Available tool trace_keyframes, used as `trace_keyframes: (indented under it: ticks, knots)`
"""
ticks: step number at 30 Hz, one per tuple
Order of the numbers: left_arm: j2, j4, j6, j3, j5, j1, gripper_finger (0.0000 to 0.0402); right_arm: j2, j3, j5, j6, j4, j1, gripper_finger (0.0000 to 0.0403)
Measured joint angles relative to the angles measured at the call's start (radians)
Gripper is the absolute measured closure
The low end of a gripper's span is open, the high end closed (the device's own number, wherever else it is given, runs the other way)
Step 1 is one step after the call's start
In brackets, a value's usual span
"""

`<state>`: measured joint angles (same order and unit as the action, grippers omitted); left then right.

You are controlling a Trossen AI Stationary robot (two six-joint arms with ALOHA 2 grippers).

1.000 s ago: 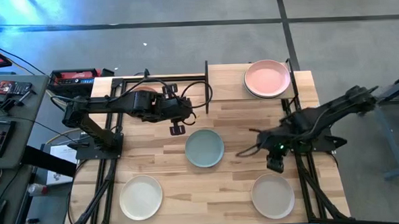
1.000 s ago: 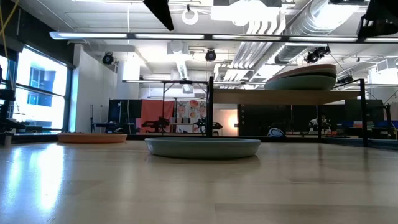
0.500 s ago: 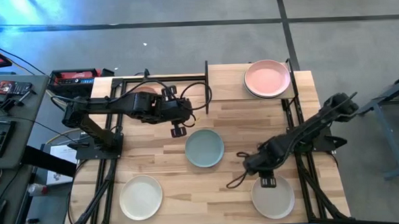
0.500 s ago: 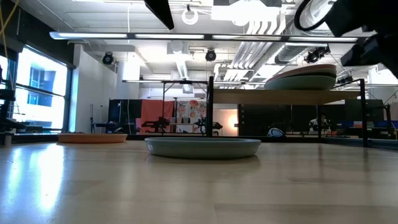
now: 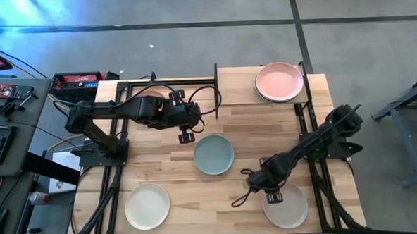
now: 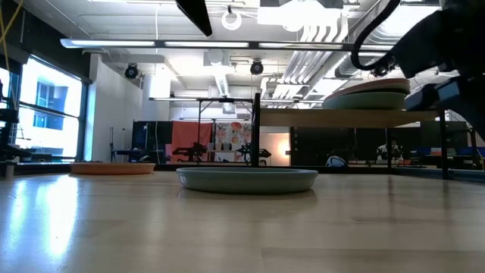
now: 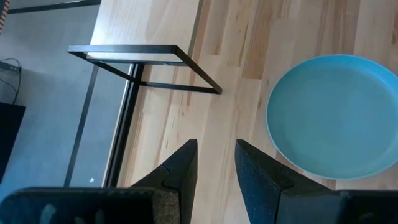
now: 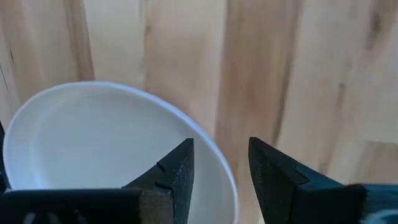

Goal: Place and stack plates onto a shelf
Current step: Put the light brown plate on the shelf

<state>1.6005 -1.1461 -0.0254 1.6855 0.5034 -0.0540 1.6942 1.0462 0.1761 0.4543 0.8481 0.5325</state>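
Observation:
Both arms hover over the table. My left gripper (image 5: pixel 186 136) (image 7: pixel 215 163) hangs open just left of the pale blue-green plate (image 5: pixel 214 154) (image 7: pixel 336 118) (image 6: pixel 246 180), which lies flat at the table's middle. My right gripper (image 5: pixel 274 196) (image 8: pixel 221 163) is open above the far-left rim of the beige plate (image 5: pixel 286 207) (image 8: pixel 106 146), which lies near the right front corner; that rim shows between the fingertips. The shelf (image 5: pixel 239 87) (image 6: pixel 341 118) stands at the far edge with a pink-topped stack of plates (image 5: pixel 279 81) (image 6: pixel 367 96) on its right half. A cream-white plate (image 5: pixel 147 206) lies near left.
A peach plate (image 6: pixel 114 168) lies on the table at far left, mostly hidden under the left arm in the high view. The shelf's black frame (image 7: pixel 149 62) stands close to the left gripper. Bare wood shows between the plates. A cable loop (image 5: pixel 240 197) hangs by the right gripper.
The right arm has swung from the table's right side toward the near edge and leftward, coming down until its gripper is over the beige plate's rim. The left gripper has barely shifted, and no plate has moved.

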Motion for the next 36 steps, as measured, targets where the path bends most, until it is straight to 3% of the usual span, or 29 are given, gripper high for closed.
trace_keyframes:
  ticks: [12,22,25,30,36]
  knots:
    - [0.0,0.0,0.002,0.0,0.0,0.001,0.0304,0.063,0.0,-0.081,-0.03,0.001,0.053,0.0273]
    - [0.0,0.0,0.002,0.0,0.0,0.001,0.0304,0.115,0.004,-0.047,-0.044,-0.003,0.052,0.0279]
    - [0.0,0.0,0.002,0.0,0.0,0.001,0.0304,0.113,0.003,-0.047,-0.044,-0.002,0.051,0.0307]
    - [0.0,0.0,0.002,0.0,0.0,0.001,0.0304,0.114,0.002,-0.006,-0.009,0.001,0.047,0.0391]
    - [0.0,0.0,0.002,0.0,0.0,0.002,0.0304,0.112,0.0,0.024,0.091,0.002,0.043,0.0396]
